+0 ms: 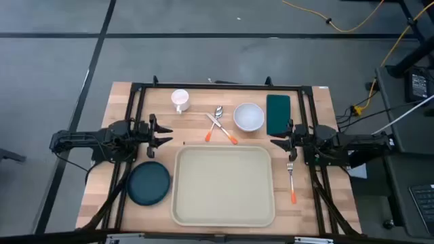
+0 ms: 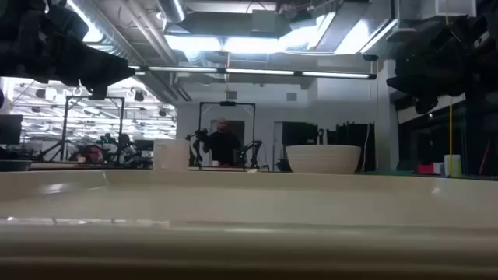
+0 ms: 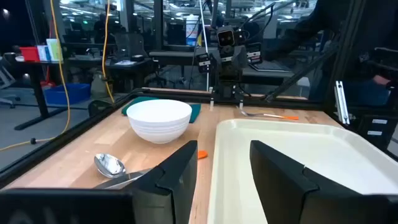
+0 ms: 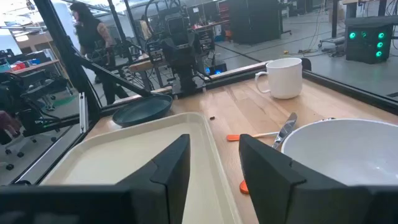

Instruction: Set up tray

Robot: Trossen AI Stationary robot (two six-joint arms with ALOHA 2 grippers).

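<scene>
From above, the beige tray (image 1: 224, 184) lies empty at the near middle of the wooden counter (image 1: 102, 176), with a dark round plate (image 1: 148, 183) just beside its left edge and an orange-handled fork (image 1: 291, 180) beside its right edge. Behind the tray stand a white mug (image 1: 180, 100), a knife crossed over a spoon, a white bowl (image 1: 249, 116) and a dark green napkin (image 1: 278, 114). The left tool (image 1: 165, 133) hangs over the counter left of the tray's far corner, its fingers spread apart and holding nothing; the right tool (image 1: 277, 144) faces it from the tray's far right corner, likewise parted and empty. At counter level, the tray's pale rim (image 2: 249, 218) fills the foreground, with mug (image 2: 171, 154) and bowl (image 2: 324, 159) beyond it and a person (image 2: 223, 143) far off in the room. The left wrist view shows bowl (image 3: 160, 119), spoon (image 3: 109, 165) and tray (image 3: 298, 146) past spread fingers (image 3: 177, 177). The right wrist view shows tray (image 4: 118, 155), plate (image 4: 142, 109), mug (image 4: 283, 78) and bowl (image 4: 348, 155) past open fingers (image 4: 264, 171).
</scene>
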